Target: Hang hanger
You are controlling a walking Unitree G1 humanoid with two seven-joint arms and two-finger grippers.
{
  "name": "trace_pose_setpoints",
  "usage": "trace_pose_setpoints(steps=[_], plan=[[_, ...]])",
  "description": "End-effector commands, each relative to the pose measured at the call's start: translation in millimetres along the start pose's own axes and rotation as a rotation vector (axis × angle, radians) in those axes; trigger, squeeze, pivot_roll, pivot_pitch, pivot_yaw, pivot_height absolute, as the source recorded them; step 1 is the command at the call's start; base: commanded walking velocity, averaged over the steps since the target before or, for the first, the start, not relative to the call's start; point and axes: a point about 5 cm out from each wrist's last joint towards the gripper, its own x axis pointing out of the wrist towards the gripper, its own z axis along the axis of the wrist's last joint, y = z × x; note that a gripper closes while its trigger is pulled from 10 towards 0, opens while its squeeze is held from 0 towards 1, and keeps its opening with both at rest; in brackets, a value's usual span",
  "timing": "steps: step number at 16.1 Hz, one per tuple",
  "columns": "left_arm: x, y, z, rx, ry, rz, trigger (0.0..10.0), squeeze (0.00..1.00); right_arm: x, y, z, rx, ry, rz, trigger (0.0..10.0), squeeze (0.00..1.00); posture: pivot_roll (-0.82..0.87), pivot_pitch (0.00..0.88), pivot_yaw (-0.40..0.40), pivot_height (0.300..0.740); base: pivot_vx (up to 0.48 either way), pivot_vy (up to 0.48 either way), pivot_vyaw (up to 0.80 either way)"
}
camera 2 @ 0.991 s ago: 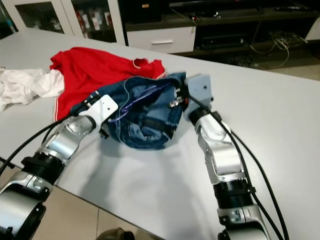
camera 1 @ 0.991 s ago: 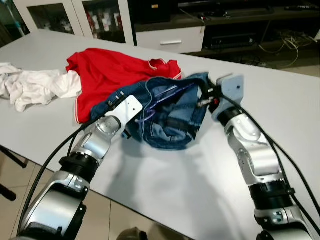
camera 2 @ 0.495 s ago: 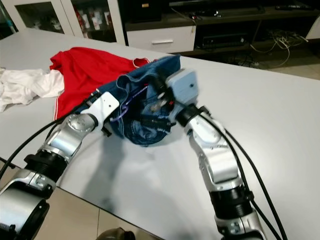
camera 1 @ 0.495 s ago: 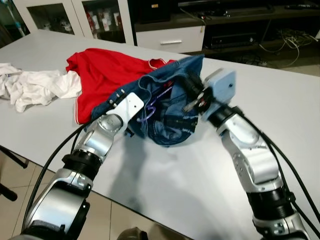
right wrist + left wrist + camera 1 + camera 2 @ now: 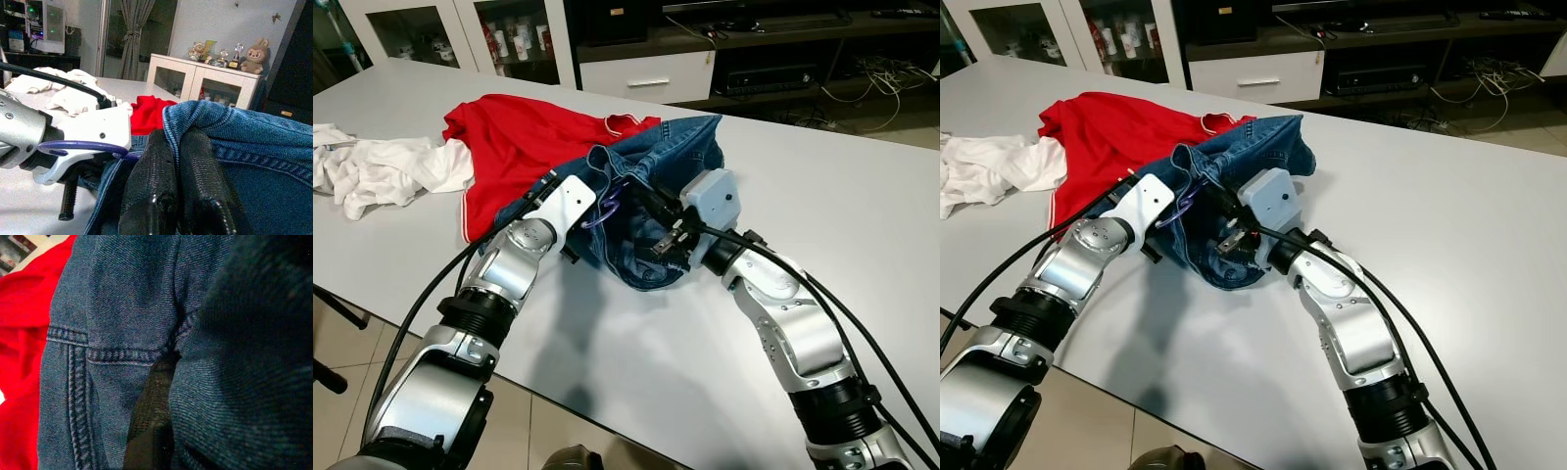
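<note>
While the right gripper (image 5: 178, 161) pinches a denim fold with its two fingers together, the left gripper (image 5: 592, 211) is buried in the jeans (image 5: 671, 166) — I cannot tell its finger state. One purple hanger (image 5: 599, 213) sits at the left wrist, partly inside the denim. Risk, as I judge it: heavy cloth could slip off the narrow pinch, or the hanger could snag. Counted on the table (image 5: 862, 215): one pair of jeans, one red shirt (image 5: 514, 137), one white garment (image 5: 377, 168), two grippers
</note>
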Motion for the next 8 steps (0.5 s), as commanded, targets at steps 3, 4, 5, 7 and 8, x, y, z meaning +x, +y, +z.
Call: trace_pose_setpoints(steps=[3, 4, 5, 7, 8], plan=[[-2.7, 6.7, 30, -0.032, -0.091, 0.022, 10.0, 0.0, 12.4, 17.4, -3, -0.014, 0.024, 0.102, 0.0, 0.0, -0.06, 0.0, 0.098, 0.74, 0.0, 0.0, 0.0], [-3.3, 5.7, 33, -0.037, -0.106, 0.018, 10.0, 0.0, 13.9, 17.0, -6, -0.018, 0.042, 0.096, 0.0, 0.0, -0.06, 0.0, 0.098, 0.74, 0.0, 0.0, 0.0], [-4.2, 4.5, 36, -0.042, -0.122, 0.012, 10.0, 0.0, 16.0, 16.3, -10, -0.021, 0.062, 0.087, 0.0, 0.0, -0.06, 0.0, 0.098, 0.74, 0.0, 0.0, 0.0], [-6.5, 3.0, 38, -0.045, -0.139, 0.004, 10.0, 0.0, 19.0, 23.1, -11, -0.017, 0.064, 0.108, 0.0, 0.0, -0.06, 0.0, 0.099, 0.74, 0.0, 0.0, 0.0], [-7.5, 2.2, 37, -0.025, -0.147, 0.001, 10.0, 0.0, 19.1, 27.4, -11, -0.028, 0.067, 0.131, 0.0, 0.0, -0.06, 0.0, 0.098, 0.74, 0.0, 0.0, 0.0]])
